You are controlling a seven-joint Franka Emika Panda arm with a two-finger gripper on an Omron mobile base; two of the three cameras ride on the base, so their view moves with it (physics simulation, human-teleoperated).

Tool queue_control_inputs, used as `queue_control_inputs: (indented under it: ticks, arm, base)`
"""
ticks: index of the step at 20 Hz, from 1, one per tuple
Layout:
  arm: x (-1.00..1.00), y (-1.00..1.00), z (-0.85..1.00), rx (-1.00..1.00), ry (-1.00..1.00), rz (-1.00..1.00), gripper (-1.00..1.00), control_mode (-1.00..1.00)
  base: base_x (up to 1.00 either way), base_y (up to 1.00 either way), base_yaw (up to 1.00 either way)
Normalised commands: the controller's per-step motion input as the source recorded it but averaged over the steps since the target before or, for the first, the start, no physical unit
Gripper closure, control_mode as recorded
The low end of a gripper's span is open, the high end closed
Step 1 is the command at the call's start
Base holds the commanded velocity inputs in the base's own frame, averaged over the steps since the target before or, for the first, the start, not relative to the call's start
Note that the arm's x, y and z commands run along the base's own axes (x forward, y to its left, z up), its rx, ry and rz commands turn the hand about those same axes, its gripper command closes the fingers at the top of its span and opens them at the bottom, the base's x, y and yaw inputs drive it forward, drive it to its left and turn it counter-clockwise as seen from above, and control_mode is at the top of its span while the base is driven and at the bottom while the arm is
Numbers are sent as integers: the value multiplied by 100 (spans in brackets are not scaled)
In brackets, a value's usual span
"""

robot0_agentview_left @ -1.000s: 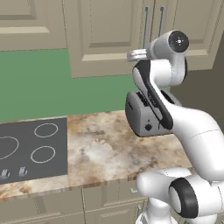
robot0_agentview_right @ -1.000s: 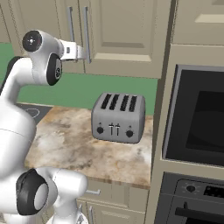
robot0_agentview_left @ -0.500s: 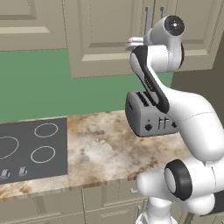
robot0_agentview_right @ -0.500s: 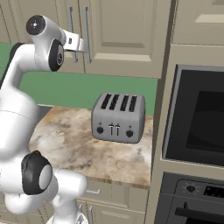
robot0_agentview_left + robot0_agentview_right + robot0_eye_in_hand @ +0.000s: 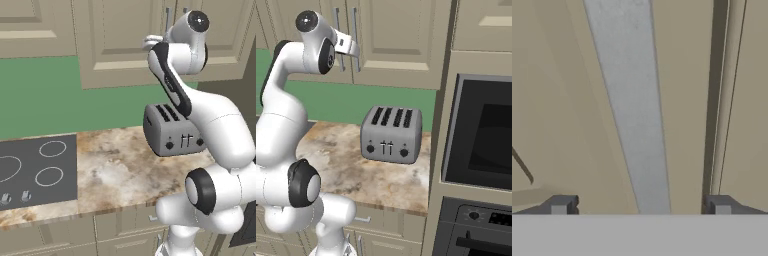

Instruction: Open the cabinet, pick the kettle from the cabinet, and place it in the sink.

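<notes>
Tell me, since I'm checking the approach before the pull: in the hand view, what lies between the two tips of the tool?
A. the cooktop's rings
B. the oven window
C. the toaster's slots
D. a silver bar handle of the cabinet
D: a silver bar handle on the beige cabinet door runs up between the two tips of the open tool, not yet gripped.

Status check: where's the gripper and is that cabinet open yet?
Gripper open, silver bar handle between its fingertips. Cabinet doors shut, kettle not visible. Toaster on counter below, clear of the arm.
</notes>
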Motion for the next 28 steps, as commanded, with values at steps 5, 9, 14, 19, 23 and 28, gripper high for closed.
queue_control_inputs:
  ticks: [5, 9, 14, 19, 23, 28]
  arm:
    - [42, 5, -9, 0, 0, 0, -100, -100]
    - [43, 3, -9, 0, 0, 0, 100, -100]
    - [38, 5, -12, 0, 0, 0, 100, -100]
    - [27, 29, -13, 0, 5, -2, 100, -100]
    - [17, 41, -7, 0, 0, -8, 100, -100]
    - [5, 38, -6, 0, 0, -2, 100, -100]
  base:
    - [0, 0, 0]
    - [0, 0, 0]
    - [0, 0, 0]
    - [0, 0, 0]
    - [0, 0, 0]
    - [0, 0, 0]
